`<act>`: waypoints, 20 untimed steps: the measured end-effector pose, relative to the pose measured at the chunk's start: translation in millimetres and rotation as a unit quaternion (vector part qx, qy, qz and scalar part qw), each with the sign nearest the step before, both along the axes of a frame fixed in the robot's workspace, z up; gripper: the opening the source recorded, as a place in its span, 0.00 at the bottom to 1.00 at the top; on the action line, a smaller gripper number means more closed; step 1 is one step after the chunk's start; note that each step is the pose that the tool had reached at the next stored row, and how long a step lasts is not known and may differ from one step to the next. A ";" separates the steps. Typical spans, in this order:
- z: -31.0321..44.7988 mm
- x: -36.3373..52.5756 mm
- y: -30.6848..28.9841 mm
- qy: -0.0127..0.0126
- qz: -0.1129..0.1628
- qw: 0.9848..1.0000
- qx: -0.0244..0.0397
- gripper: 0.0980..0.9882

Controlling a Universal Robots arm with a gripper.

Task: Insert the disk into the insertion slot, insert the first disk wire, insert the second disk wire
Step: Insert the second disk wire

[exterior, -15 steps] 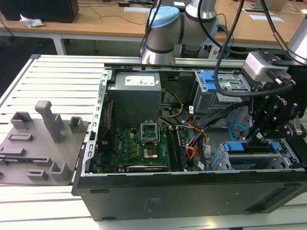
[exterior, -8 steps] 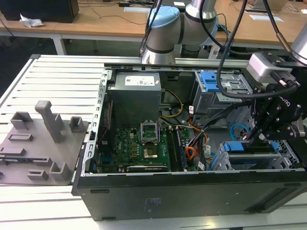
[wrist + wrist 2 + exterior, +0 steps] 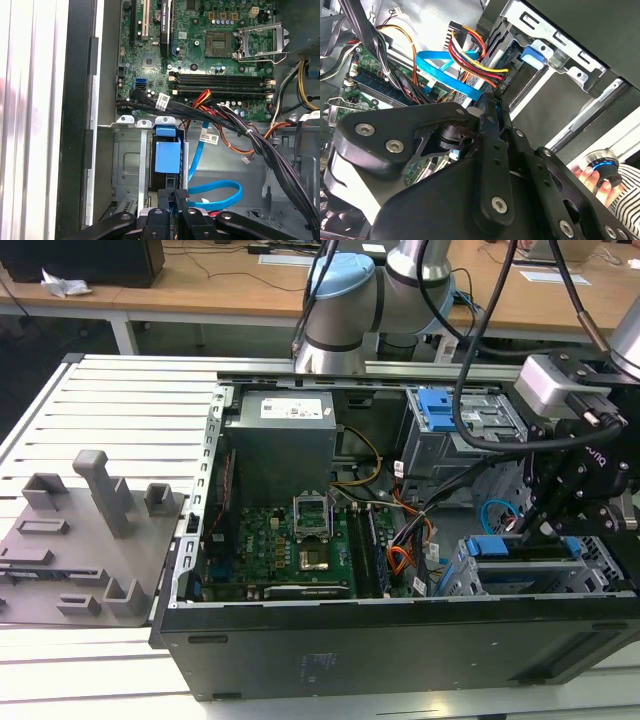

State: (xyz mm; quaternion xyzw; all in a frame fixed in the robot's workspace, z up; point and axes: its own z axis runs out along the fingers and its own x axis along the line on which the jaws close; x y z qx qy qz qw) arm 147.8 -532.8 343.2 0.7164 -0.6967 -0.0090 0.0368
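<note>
While the second disk wire (image 3: 492, 512) loops at the exterior view's lower right, the disk (image 3: 520, 547) beside it sits in the insertion slot (image 3: 598, 562) — so a wire step seems in hand. Above it the gripper (image 3: 545, 525) is pinched narrow — perhaps on a connector, hidden by its links. Mating calls for square alignment.

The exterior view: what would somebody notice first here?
Probably the open black computer case with its green circuit board lying bare. At the exterior view's right, the black gripper reaches down by the bright blue disk caddy; a thin light-blue cable loops nearby.
</note>
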 end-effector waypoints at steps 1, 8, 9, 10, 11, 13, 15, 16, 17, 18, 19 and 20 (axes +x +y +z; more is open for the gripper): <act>0.6 0.0 0.0 0.000 0.000 1.000 0.000 0.07; 0.5 0.0 -0.1 0.000 0.000 1.000 0.008 0.07; 0.0 0.0 -0.1 0.000 0.000 1.000 0.008 0.07; -0.7 0.0 -0.4 0.000 0.000 1.000 0.008 0.07; -1.6 0.0 -0.7 0.000 0.000 1.000 0.009 0.07; -4.2 0.0 -1.8 0.000 0.000 1.000 0.010 0.07; -6.3 0.0 -3.9 0.000 0.000 1.000 0.011 0.07; -6.4 0.0 -4.0 0.000 0.000 1.000 0.011 0.07; -6.4 0.0 -4.0 0.000 0.000 1.000 0.011 0.07; -6.6 0.0 -4.2 0.000 0.000 1.000 0.011 0.09; -6.6 0.0 -4.2 0.000 0.000 1.000 0.011 0.09; -6.5 0.0 -4.2 0.000 0.000 1.000 0.011 0.15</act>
